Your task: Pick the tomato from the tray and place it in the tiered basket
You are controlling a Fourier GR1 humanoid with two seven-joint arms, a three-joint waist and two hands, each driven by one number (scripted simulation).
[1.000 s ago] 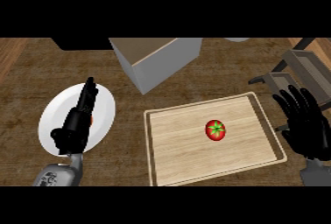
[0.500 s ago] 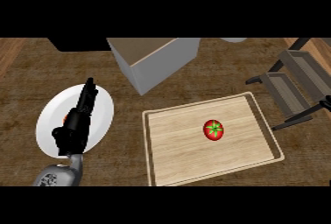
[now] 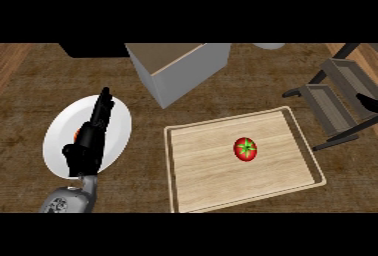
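Tomato (image 3: 246, 148) lies on tray (image 3: 192, 185), stem facing up, slightly taller than wide. Left hand (image 3: 90, 142): fingers straight, pressed together, over plate (image 3: 63, 127).

A dark brown wood-grain bench (image 3: 221, 85) fills the view under even light. A grey brown-topped box (image 3: 181, 70) stands near its far edge, a black block (image 3: 92, 49) to its left.

tiered basket (image 3: 341, 97) cut by right edge, orange thing (image 3: 77, 134) mostly behind left robot hand (image 3: 87, 149)
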